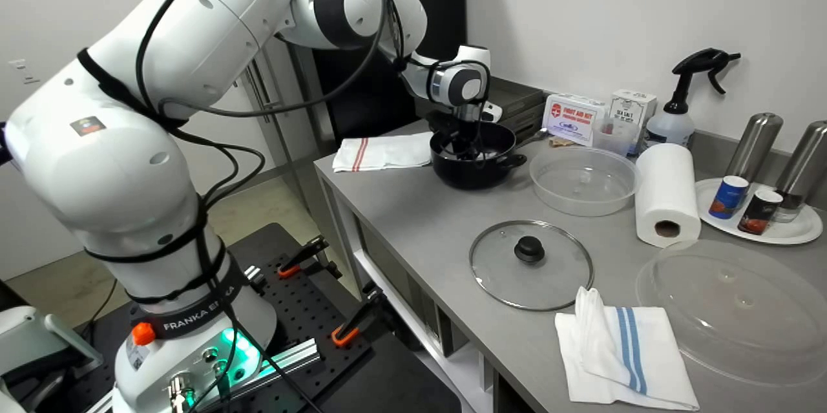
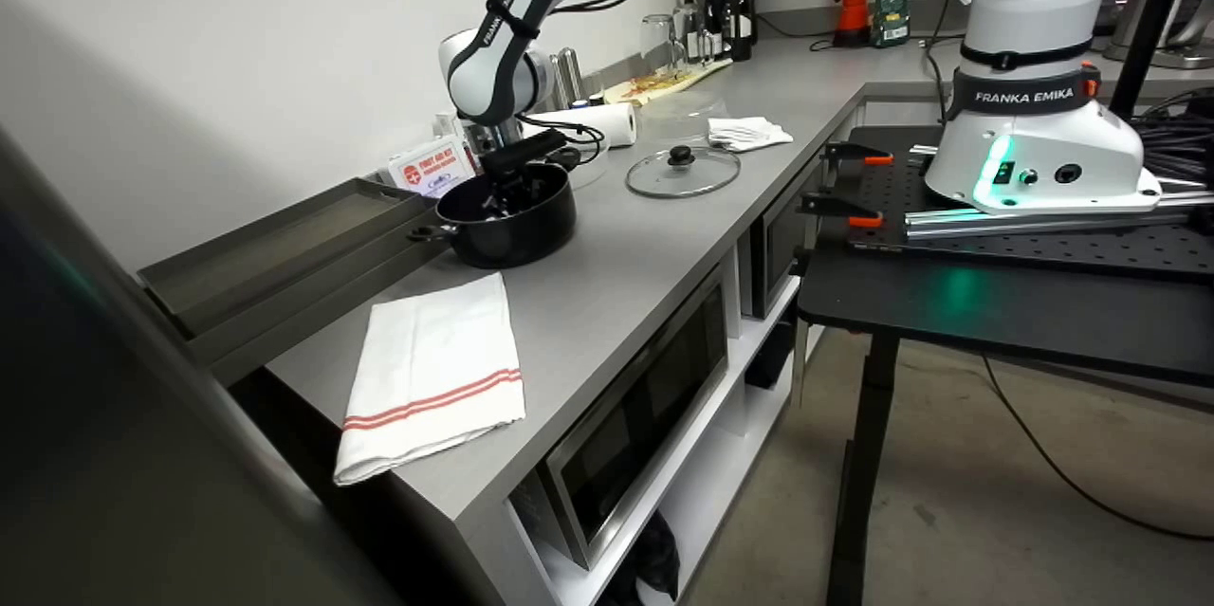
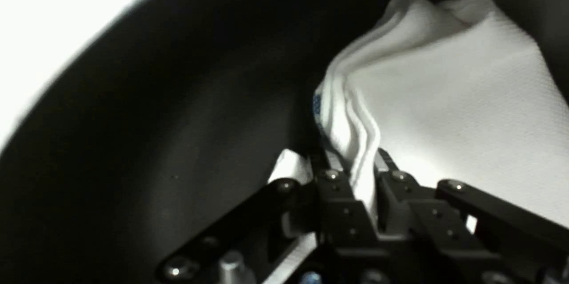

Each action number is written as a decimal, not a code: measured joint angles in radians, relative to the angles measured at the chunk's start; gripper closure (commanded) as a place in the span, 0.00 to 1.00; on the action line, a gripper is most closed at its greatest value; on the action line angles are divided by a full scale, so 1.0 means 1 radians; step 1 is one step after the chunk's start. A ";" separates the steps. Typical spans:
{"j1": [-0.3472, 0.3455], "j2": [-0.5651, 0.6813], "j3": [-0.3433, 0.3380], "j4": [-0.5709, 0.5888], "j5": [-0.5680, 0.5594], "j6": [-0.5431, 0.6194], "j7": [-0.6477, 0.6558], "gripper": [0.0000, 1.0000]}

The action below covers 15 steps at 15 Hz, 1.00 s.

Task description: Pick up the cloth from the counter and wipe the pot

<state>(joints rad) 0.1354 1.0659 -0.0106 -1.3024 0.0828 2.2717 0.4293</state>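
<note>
We see the gripper (image 3: 358,164) pinching bunched folds of the white cloth (image 3: 458,93), which spreads out beside its closed jaws, inside the black pot (image 2: 517,241); the pot's wall surrounds the gripper, with the counter (image 1: 413,219) below

The cloth (image 3: 466,106) is cut off by the wrist view's right edge and partly covered by the gripper (image 3: 354,159); the pot (image 3: 178,133) is blurred at its rim.

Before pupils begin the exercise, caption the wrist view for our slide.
A Robotiq gripper pinches a folded white cloth inside the round black pot.
</note>
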 measured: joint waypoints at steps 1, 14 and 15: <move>-0.004 0.000 -0.004 0.000 0.004 0.003 0.001 0.96; -0.013 -0.027 -0.075 -0.084 0.004 0.191 0.024 0.96; -0.010 -0.030 -0.075 -0.093 0.004 0.200 0.023 0.96</move>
<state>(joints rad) 0.1257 1.0355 -0.0852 -1.3950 0.0864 2.4712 0.4524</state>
